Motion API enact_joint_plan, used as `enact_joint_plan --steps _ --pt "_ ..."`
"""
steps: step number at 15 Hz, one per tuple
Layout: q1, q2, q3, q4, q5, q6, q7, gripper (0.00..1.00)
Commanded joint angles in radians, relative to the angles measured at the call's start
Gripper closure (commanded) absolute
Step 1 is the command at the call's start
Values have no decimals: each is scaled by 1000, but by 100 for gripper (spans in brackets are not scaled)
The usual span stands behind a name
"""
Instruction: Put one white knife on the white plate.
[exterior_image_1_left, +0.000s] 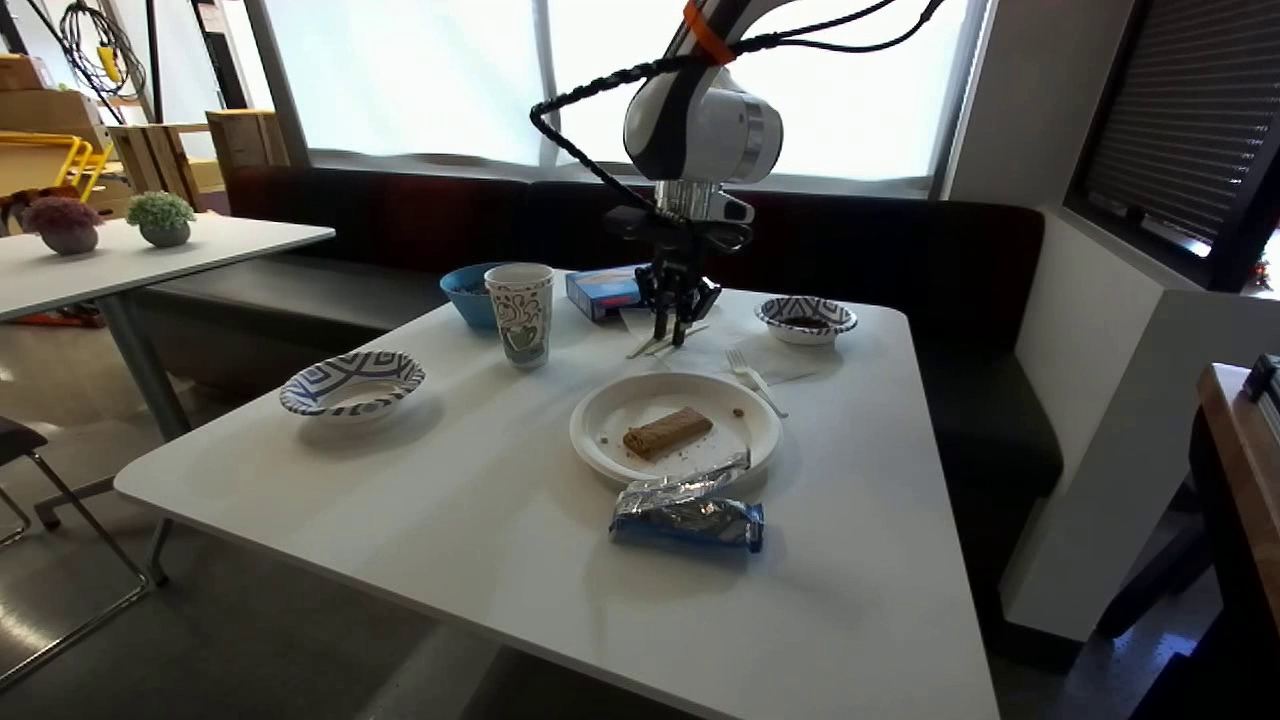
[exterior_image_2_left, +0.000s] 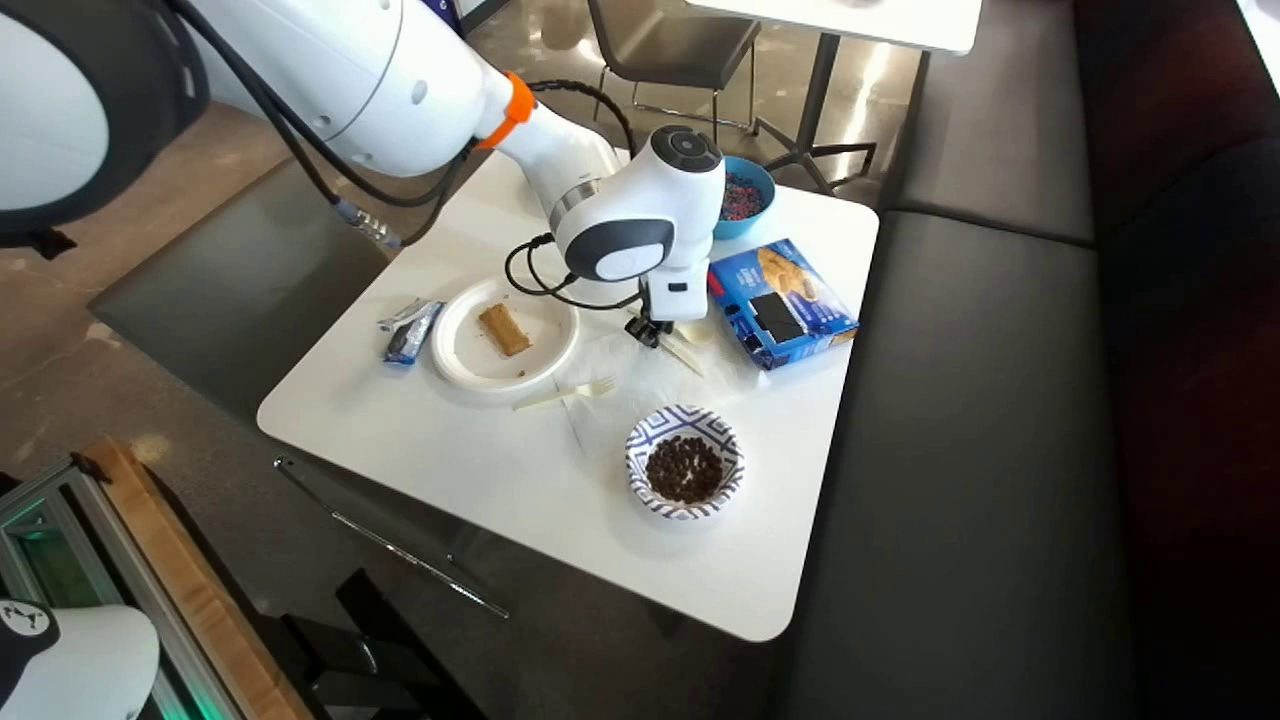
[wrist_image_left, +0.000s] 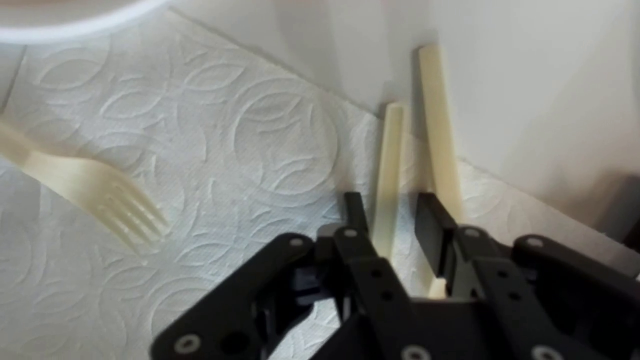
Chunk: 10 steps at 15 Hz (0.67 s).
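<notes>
The white plate (exterior_image_1_left: 590, 440) holds a brown bar and crumbs; it also shows in an exterior view (exterior_image_2_left: 455, 362), and its rim is at the upper left of the wrist view (wrist_image_left: 95, 24). The cream-white knife (exterior_image_2_left: 684, 357) lies on a paper napkin beside a spoon (exterior_image_2_left: 698, 332). In the wrist view my gripper (wrist_image_left: 390, 200) is open, low over the napkin. A thin handle, seemingly the knife's (wrist_image_left: 391, 150), runs between its fingers with gaps on both sides. A second handle, seemingly the spoon's (wrist_image_left: 440, 125), passes outside the right finger. Their near ends are hidden by the gripper there.
A fork (exterior_image_2_left: 565, 394) lies beside the plate, partly on the napkin (exterior_image_2_left: 635, 385). Around stand a bowl of dark cereal (exterior_image_2_left: 685, 475), a blue box (exterior_image_2_left: 755, 290), a blue bowl (exterior_image_1_left: 468, 300), a paper cup (exterior_image_1_left: 522, 315) and a patterned bowl (exterior_image_1_left: 352, 385). A foil wrapper (exterior_image_1_left: 690, 520) touches the plate's near side.
</notes>
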Motion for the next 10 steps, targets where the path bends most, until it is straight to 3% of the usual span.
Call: enact_joint_plan --steps 1,4,6,7,10 --pt "-5 34 -1 51 -39 -40 29 66" --pt "-3 37 -2 59 -51 -45 26 73" --pt "-2 38 -3 62 -59 -47 25 87" --pt "-1 35 -4 60 -64 -46 24 99" --pt "6 13 -9 27 -75 -39 24 97"
